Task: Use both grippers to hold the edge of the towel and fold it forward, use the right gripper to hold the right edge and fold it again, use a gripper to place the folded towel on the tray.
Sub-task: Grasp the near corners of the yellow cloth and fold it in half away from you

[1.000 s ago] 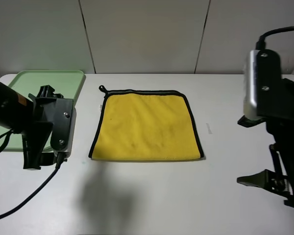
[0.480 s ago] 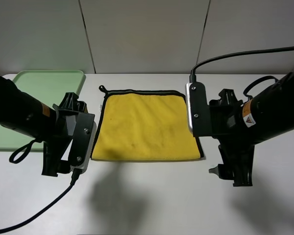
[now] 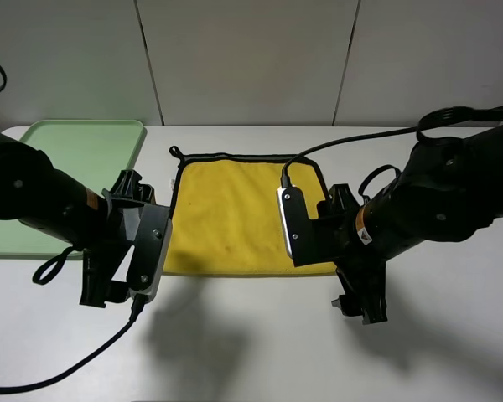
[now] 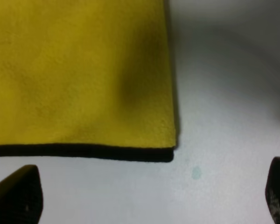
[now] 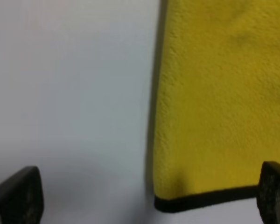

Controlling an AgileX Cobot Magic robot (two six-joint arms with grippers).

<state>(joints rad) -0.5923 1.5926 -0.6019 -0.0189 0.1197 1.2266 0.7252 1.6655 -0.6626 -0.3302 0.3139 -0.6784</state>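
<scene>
The towel (image 3: 235, 213) lies flat at centre frame on the table (image 3: 251, 360). The left gripper (image 4: 147, 193) and right gripper (image 5: 144, 196) hang released, jaws wide apart, at its lower-left and lower-right corners. The tray (image 3: 75, 138) sits upper left.

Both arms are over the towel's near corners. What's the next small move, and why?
Probably lower both slightly forward and shut on the near edge. The left gripper and right gripper have open jaws, each straddling a near corner of the towel, which lies flat and ungripped, with that black-trimmed border just ahead of them.
</scene>
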